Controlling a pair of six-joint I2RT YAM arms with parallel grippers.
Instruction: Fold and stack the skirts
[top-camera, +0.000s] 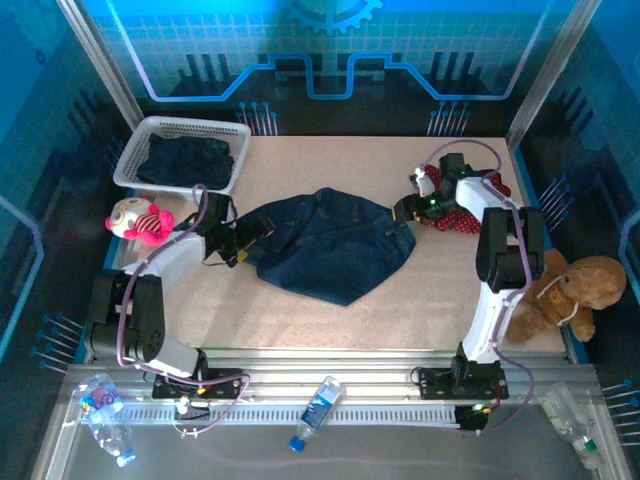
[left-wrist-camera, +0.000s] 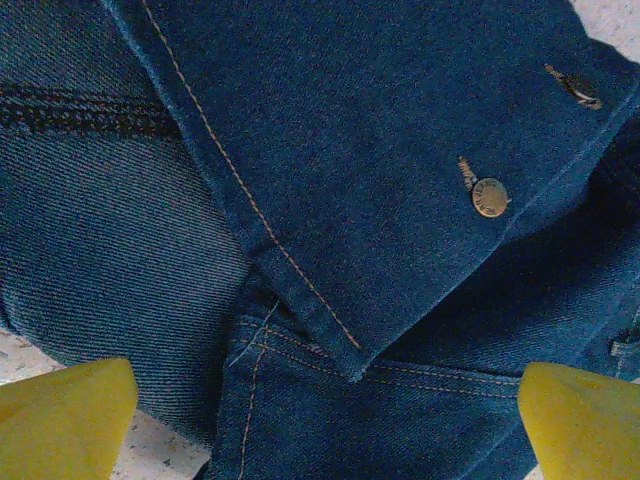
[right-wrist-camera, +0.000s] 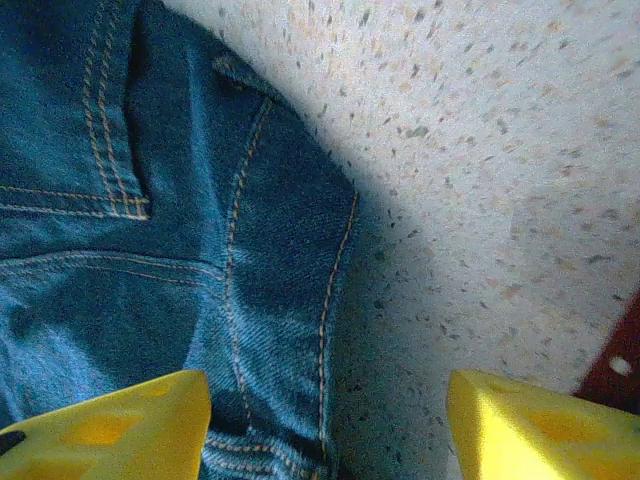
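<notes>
A dark blue denim skirt (top-camera: 330, 245) lies spread out in the middle of the table. My left gripper (top-camera: 240, 238) sits low over its left edge, jaws open wide; the yellow fingertips (left-wrist-camera: 62, 420) straddle a folded waistband flap with a metal button (left-wrist-camera: 489, 197). My right gripper (top-camera: 405, 210) is at the skirt's right edge, open, with the stitched denim hem (right-wrist-camera: 300, 300) lying between its fingertips (right-wrist-camera: 110, 430) and bare table beside it. A red skirt (top-camera: 465, 215) lies bunched under the right arm. Another dark skirt (top-camera: 185, 160) lies in the basket.
The white mesh basket (top-camera: 140, 150) stands at the back left. A pink-and-white plush toy (top-camera: 135, 220) lies near the left arm, a brown teddy (top-camera: 570, 290) at the right edge. Plastic bottles (top-camera: 318, 408) lie on the near rail.
</notes>
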